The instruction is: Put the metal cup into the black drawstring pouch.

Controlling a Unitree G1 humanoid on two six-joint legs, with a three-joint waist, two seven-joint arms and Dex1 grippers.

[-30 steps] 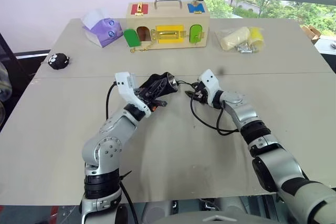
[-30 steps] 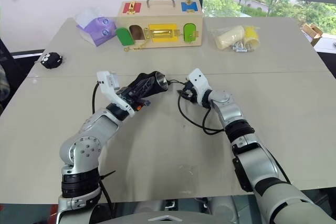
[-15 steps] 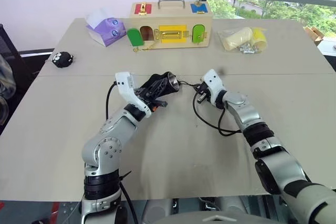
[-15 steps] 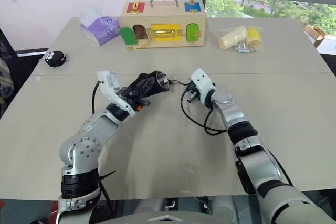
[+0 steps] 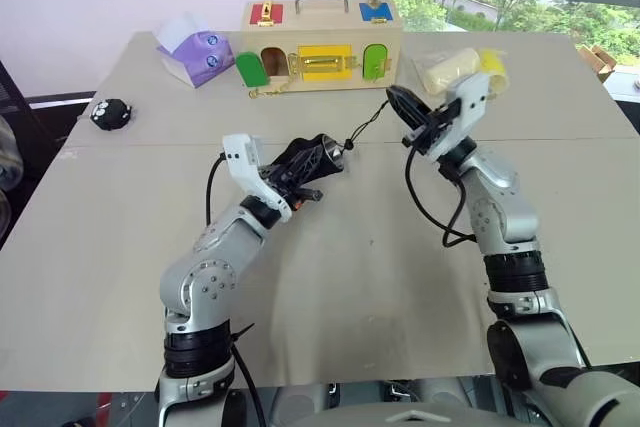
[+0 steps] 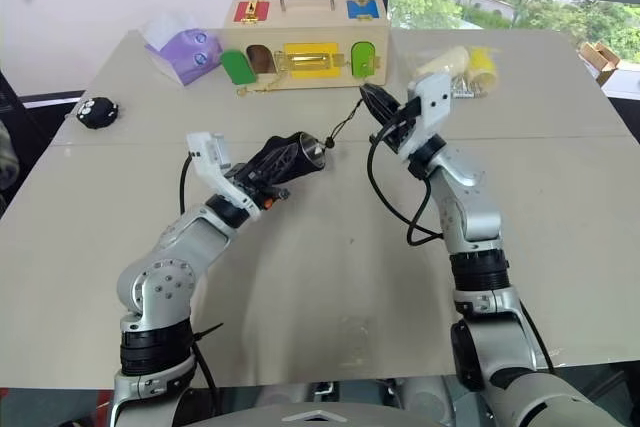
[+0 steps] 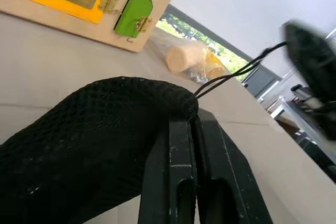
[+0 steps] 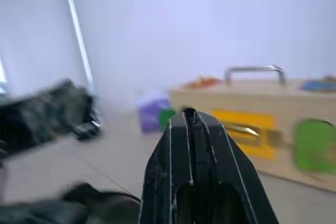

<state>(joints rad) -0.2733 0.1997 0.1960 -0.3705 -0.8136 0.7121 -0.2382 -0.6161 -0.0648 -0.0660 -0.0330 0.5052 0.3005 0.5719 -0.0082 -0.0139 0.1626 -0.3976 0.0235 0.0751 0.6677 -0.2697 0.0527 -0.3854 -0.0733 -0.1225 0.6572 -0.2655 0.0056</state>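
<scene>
My left gripper [image 5: 298, 179] is shut on the black drawstring pouch [image 5: 305, 160] and holds it just above the table's middle, mouth facing right. A sliver of the metal cup [image 5: 336, 155] glints inside that mouth. A thin black cord [image 5: 365, 125] runs taut from the mouth up to my right gripper [image 5: 392, 96], which is raised to the pouch's right, shut on the cord. In the left wrist view the shut fingers [image 7: 181, 166] pinch the pouch's mesh fabric [image 7: 100, 129].
A wooden lock box [image 5: 320, 42] stands at the back centre, with a purple tissue pack [image 5: 195, 55] to its left. A cream cylinder in clear plastic [image 5: 450, 69] lies back right. A black fuzzy ball [image 5: 110, 113] sits at the left edge.
My right gripper closed on the cord and rose up and back toward the box, pulling the cord taut. The pouch's mouth has drawn narrower. The left arm stayed put.
</scene>
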